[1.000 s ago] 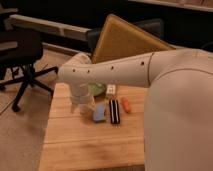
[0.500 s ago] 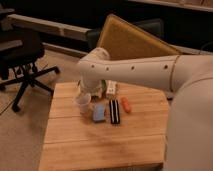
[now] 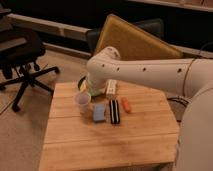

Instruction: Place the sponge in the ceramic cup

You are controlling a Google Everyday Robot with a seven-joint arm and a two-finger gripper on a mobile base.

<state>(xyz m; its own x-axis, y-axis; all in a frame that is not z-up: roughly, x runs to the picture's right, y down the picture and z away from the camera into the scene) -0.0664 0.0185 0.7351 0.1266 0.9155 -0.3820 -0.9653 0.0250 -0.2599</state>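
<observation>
A blue sponge [image 3: 99, 113] lies flat on the wooden table [image 3: 100, 145], left of centre. A pale ceramic cup [image 3: 83, 101] stands upright just left of the sponge, a small gap apart. My white arm reaches in from the right, bends at a joint [image 3: 107, 59] and drops toward the table's far side. The gripper [image 3: 95, 89] hangs behind the cup and sponge, mostly hidden by the arm. It is not touching either one.
A black bar-shaped item [image 3: 114, 111] lies right of the sponge, with a small orange object [image 3: 126, 105] beyond it. A white object [image 3: 111, 89] and a green dish [image 3: 86, 86] sit at the back. An office chair [image 3: 20, 60] stands left; a tan board [image 3: 137, 42] leans behind.
The arm has swung rightward and back across the table, so the cup and sponge now show fully. The objects on the table have not moved.
</observation>
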